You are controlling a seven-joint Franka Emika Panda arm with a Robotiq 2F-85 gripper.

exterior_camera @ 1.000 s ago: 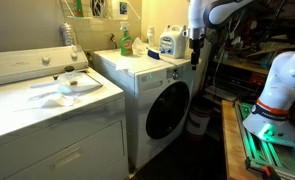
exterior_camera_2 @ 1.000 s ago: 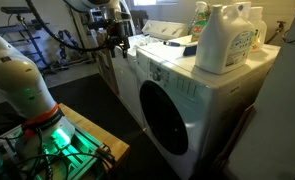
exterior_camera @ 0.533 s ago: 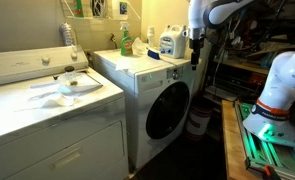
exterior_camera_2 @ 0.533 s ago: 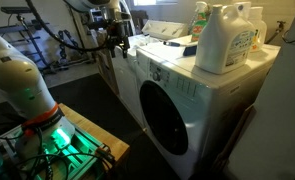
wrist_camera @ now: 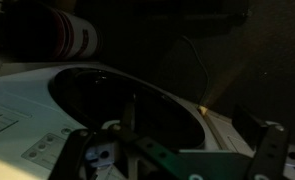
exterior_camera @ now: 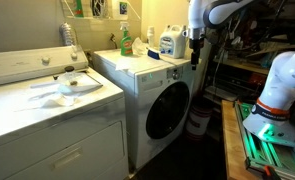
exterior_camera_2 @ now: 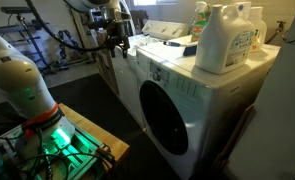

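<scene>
My gripper (exterior_camera: 195,52) hangs beside the far upper corner of a white front-load washer (exterior_camera: 152,75), at the level of its top. It also shows in an exterior view (exterior_camera_2: 115,42) just off the machine's front edge. In the wrist view the two fingers (wrist_camera: 167,152) stand wide apart with nothing between them. They look down on the washer's round dark door (wrist_camera: 117,105). The door shows in both exterior views (exterior_camera: 168,108) (exterior_camera_2: 167,122). The gripper touches nothing.
A white detergent jug (exterior_camera: 170,42) (exterior_camera_2: 225,40) and a green bottle (exterior_camera: 125,40) stand on the washer. A top-load machine (exterior_camera: 47,105) with a white cloth (exterior_camera: 72,86) stands beside it. The robot's base (exterior_camera_2: 38,142) sits on a green-lit stand (exterior_camera: 272,140).
</scene>
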